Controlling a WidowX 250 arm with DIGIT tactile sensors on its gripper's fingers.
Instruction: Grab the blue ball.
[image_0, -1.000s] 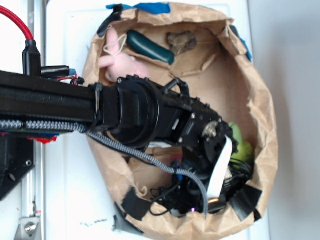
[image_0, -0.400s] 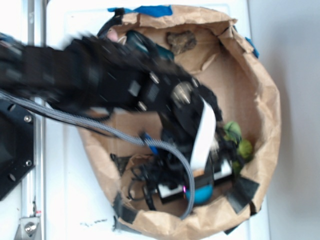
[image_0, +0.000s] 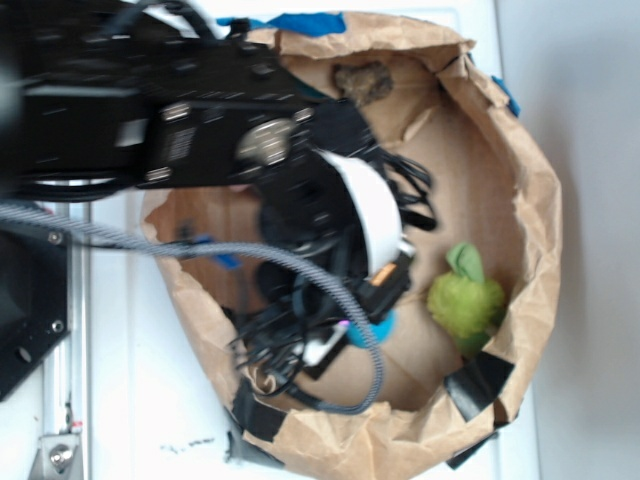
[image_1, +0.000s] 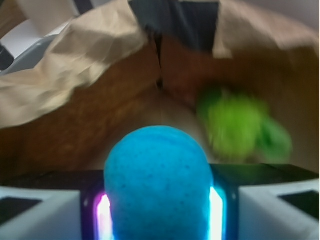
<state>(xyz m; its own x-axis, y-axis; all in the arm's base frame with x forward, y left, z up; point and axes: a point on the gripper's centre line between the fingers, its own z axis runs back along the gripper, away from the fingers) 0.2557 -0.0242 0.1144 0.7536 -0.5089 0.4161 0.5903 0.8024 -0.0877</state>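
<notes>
While the jaws stand one on each side of it, the blue ball (image_1: 157, 182) fills the gap between them in the wrist view, its flanks pressed against the lit inner faces left and right, so the gripper (image_1: 158, 220) is clenched on the ball. From the exterior view only a sliver of the blue ball (image_0: 378, 326) shows, peeking out below the arm's dark wrist hardware and a tangle of black cables, inside the lower middle of the paper bag. It is lifted off the bag's floor.

Just beyond the ball, to the right in both views and apart from it, sits the fuzzy green plush (image_0: 466, 300), blurred in the wrist view (image_1: 235, 127). Around them rises the crumpled brown paper bag (image_0: 530, 215), its rolled rim patched with black tape (image_0: 480, 385) at the near edge and a bit of blue tape at the far edge. A brown, rock-like lump (image_0: 362, 82) lies near the bag's far wall. The bag stands on a white counter (image_0: 130, 400), with the robot's black arm (image_0: 150, 120) reaching over its left rim.
</notes>
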